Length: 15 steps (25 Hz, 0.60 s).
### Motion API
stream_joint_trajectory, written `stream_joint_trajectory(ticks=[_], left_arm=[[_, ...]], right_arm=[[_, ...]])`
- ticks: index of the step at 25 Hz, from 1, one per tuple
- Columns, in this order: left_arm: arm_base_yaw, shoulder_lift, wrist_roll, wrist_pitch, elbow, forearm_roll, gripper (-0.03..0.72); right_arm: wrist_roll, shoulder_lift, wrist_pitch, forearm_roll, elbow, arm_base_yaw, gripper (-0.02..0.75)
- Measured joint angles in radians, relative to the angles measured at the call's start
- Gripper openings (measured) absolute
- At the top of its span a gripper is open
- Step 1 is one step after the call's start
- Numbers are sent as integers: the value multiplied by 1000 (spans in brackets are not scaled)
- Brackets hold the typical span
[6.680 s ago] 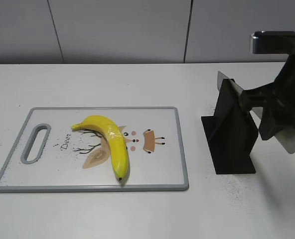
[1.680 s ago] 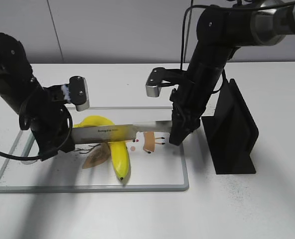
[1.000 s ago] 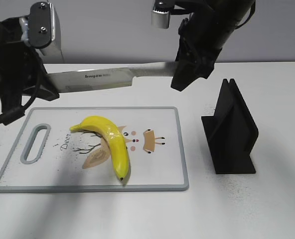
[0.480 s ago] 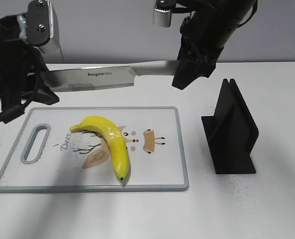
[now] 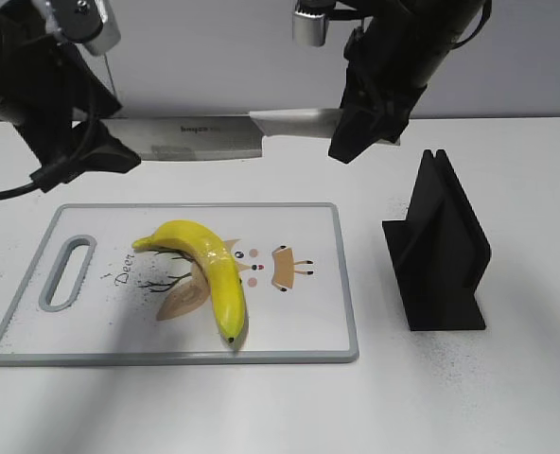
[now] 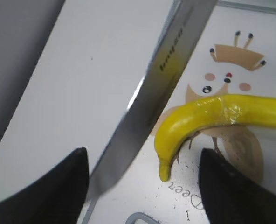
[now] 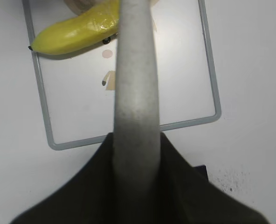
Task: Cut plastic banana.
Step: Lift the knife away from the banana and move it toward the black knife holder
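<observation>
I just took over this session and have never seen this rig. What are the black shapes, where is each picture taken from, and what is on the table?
The black shapes are two robot arms, each ending in a gripper. The wide picture comes from a camera facing the table; the other two come from cameras on the arms' wrists, looking down past the grippers.

On the white table lies a cutting board with a yellow banana on it. To the right stands an empty black knife holder.

The right gripper holds a knife by its handle, raised level above the board's far edge. The left gripper is at the blade's tip; its fingers show on either side of the blade, but they are open and do not pinch it. The banana looks whole, with no cut visible.
</observation>
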State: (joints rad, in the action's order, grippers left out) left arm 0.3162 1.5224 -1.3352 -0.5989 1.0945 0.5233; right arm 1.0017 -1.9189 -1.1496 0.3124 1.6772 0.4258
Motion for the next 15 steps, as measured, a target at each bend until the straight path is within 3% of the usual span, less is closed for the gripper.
stream_joint_trajectory(ticks=[8,15], left_arm=[[-23,0,280,106,6,3,679],[-139,0,615,-50,120,-15,652]], right_arm=[[-32,55,1,-15,2,-3,162],[-276,127,-3,-20,6,-3,162]])
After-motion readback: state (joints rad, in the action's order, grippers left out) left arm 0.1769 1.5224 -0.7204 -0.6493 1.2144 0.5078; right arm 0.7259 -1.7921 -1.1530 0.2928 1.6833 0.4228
